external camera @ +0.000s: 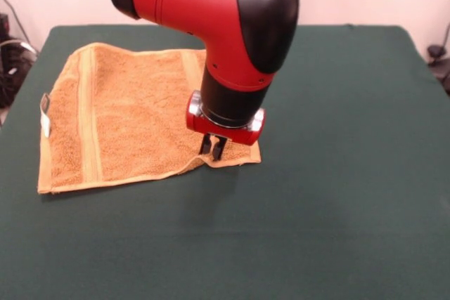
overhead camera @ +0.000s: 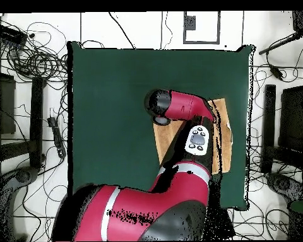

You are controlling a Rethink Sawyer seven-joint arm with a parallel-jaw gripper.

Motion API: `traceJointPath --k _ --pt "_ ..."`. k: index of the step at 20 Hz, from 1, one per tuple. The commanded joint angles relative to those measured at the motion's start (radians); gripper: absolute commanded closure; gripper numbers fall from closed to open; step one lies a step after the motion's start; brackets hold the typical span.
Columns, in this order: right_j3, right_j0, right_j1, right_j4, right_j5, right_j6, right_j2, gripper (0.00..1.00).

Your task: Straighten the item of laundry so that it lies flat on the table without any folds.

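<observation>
Gripper (external camera: 213, 147) pinches the towel's (external camera: 126, 114) near right corner, lifting it slightly off the table (external camera: 337, 194).

The robot arm (external camera: 211, 5) is big and round, like a fat tube. Most of it is shiny red. A smooth black cap covers its bend, and another black part sits at the end of the tube. A few small dark screw dots show on the red shell. Under the bend there is a black round part, then a red ring with silver bits on its sides. Two short black fingers (external camera: 206, 145) stick out below the ring. From above, the arm is red with a black end and a white band. It has a light grey oval panel (overhead camera: 197, 139) with small dark buttons.
</observation>
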Motion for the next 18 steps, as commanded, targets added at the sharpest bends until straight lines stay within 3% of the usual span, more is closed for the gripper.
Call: traceJointPath --k 1,18 --pt "0.014 0.041 0.142 0.106 -0.258 0.289 0.199 1.00" --pt "0.029 0.024 0.106 0.122 -0.203 0.262 0.203 1.00"
